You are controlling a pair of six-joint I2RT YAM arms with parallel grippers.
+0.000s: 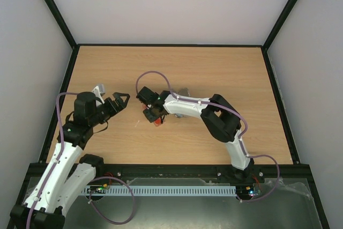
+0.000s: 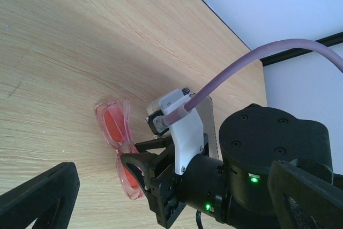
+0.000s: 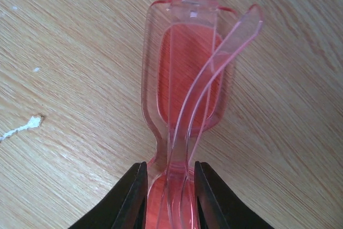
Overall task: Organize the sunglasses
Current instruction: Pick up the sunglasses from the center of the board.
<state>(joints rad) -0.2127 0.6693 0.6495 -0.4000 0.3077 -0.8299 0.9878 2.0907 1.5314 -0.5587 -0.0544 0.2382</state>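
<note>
The sunglasses (image 3: 187, 68) lie folded on the wooden table, with a translucent red-orange frame, red lenses and crossed temple arms. My right gripper (image 3: 170, 172) reaches down over them, one black finger (image 3: 134, 191) on each side of the bridge; the jaws stand narrow, with a thin gap still showing on the right. From above, only a red bit of the sunglasses (image 1: 157, 122) peeks out under the right gripper (image 1: 153, 115). In the left wrist view the sunglasses (image 2: 114, 127) rest flat beside the right wrist. My left gripper (image 1: 119, 100) hovers wide open and empty, left of them.
A pale grey object (image 1: 183, 90) shows partly behind the right arm. Black rails (image 1: 171, 45) edge the table on the far side and both flanks. A white scuff (image 3: 21, 127) marks the wood left of the sunglasses. The right arm's purple cable (image 1: 153, 76) loops over the middle.
</note>
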